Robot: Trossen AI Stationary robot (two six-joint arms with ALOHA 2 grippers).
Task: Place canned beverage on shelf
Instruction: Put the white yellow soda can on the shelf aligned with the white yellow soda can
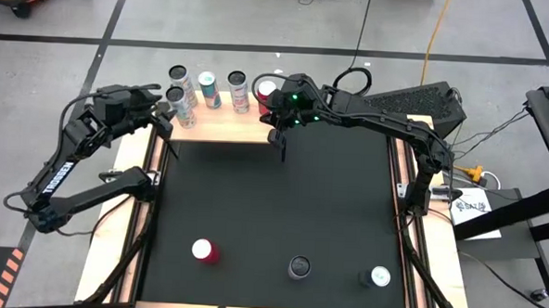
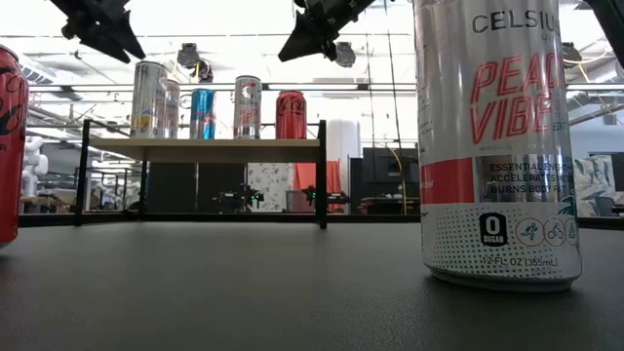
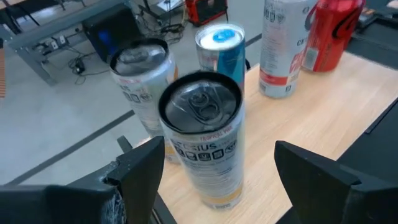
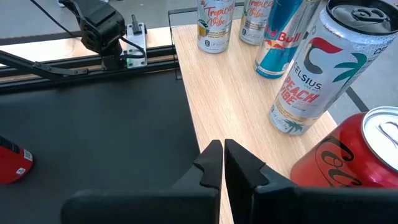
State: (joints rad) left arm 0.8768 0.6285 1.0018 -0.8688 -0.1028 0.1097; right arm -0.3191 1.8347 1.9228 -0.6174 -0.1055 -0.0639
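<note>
The shelf (image 1: 222,124), a pale wood board on black legs, stands at the table's far side and carries several cans. My left gripper (image 1: 170,112) is open at its left end. Its fingers (image 3: 140,168) stand on either side of a silver Celsius can (image 3: 202,143) that is upright on the board near the left front corner, with a gap showing beside the can. My right gripper (image 4: 222,165) is shut on nothing above the shelf's near edge, beside a red cola can (image 4: 348,155) and a Peach Vibe can (image 4: 314,68).
On the black table near its front edge stand a red can (image 1: 204,251), a dark-topped can (image 1: 299,266) and a white-topped black can (image 1: 380,277). Behind the can between the left fingers stand a silver can (image 3: 140,81) and a blue-topped can (image 3: 221,53).
</note>
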